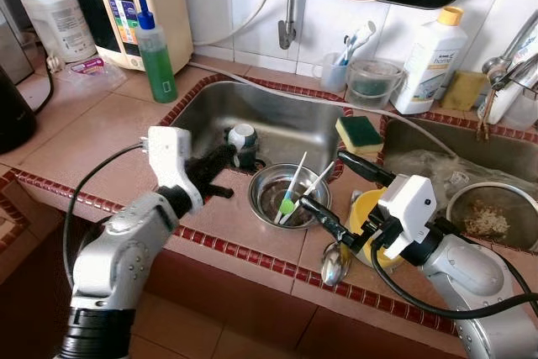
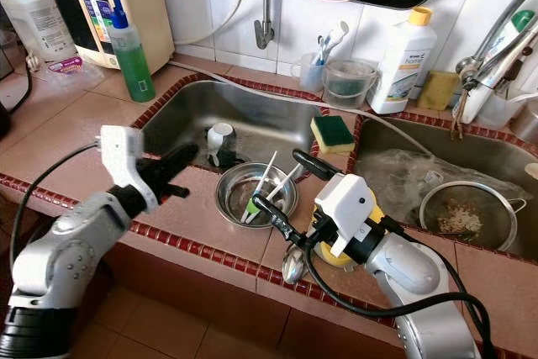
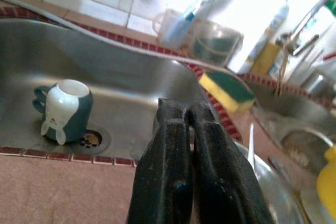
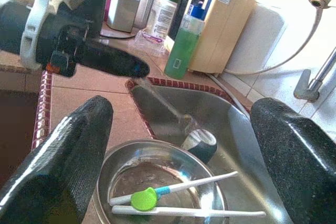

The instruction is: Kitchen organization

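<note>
While poised over the counter (image 1: 101,136) edge with fingers spread wide, right hand (image 1: 334,193) frames the steel bowl (image 1: 288,196), nothing gripped. Bowl sits at the front rim of the left sink (image 1: 277,115), holding two white utensils (image 1: 294,182), one with a green tip. Left hand (image 1: 220,166) pressed closed and empty, reaching over the sink rim toward a small white-and-teal mug (image 1: 243,144) lying near the drain.

Likely trouble: bowl perched near the rim, so a careless nudge from either finger could tip it into the basin or spill the utensils, which lie loose and lean over the lip. Could also catch a utensil rather than the bowl wall when closing. Smooth steel rim probably slippery, perhaps wet. A spoon (image 1: 334,265) lies on the counter edge just under the right wrist, beside a yellow cup (image 1: 363,208); an arm sweep could knock either to the floor. Both hands close together here, so risk of collision over the bowl.

Around: green-and-yellow sponge (image 1: 360,133) on the divider, green soap bottle (image 1: 155,52) at back left, white detergent bottle (image 1: 430,60), clear cup with toothbrushes (image 1: 334,69), strainer (image 1: 490,212) in the right basin.
</note>
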You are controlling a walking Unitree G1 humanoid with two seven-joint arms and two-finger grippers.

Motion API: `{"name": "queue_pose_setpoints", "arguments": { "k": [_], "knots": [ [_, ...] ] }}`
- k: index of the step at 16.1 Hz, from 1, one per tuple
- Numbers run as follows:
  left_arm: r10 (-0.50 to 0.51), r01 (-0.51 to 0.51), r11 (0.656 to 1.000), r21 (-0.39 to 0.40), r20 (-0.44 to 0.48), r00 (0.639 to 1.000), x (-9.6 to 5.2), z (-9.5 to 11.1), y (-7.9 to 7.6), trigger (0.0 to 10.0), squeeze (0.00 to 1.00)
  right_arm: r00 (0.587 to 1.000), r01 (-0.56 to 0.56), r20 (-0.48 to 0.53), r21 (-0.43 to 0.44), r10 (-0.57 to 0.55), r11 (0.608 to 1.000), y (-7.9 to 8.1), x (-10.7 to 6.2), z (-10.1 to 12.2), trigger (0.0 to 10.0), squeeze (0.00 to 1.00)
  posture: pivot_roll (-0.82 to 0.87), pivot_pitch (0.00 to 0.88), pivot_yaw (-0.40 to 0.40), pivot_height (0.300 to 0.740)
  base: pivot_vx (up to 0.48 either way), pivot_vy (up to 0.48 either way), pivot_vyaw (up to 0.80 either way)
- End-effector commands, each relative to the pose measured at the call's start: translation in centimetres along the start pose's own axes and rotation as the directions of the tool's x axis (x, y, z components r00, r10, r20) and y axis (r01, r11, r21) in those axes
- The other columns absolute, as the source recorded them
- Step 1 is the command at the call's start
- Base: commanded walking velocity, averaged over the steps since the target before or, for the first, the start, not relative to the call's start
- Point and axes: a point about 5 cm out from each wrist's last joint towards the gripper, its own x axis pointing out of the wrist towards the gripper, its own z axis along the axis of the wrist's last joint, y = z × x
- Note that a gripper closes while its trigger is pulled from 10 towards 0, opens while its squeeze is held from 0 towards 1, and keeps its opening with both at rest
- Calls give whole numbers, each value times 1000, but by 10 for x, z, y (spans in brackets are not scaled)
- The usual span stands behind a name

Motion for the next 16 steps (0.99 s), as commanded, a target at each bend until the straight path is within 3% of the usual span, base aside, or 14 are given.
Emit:
{"name": "queue_pose_setpoints", "arguments": {
  "k": [1,9,16],
  "knots": [
    [-3,4,999,36,-17,1000,0,-4,-1,10000,0,1000,-10,1,-12,10,1000,-1,1,1,10000,0,-167,32,32,740,0,0,0],
    [-157,157,988,11,-36,987,-2,-6,-12,10000,0,1000,2,-9,-17,-2,1000,-2,-3,0,10000,0,-177,34,34,740,0,0,0],
    [-163,163,987,-14,-15,987,-2,-1,-8,10000,0,1000,7,1,-15,-7,1000,-4,0,1,10000,0,-174,28,30,740,0,0,0]
  ]
}}
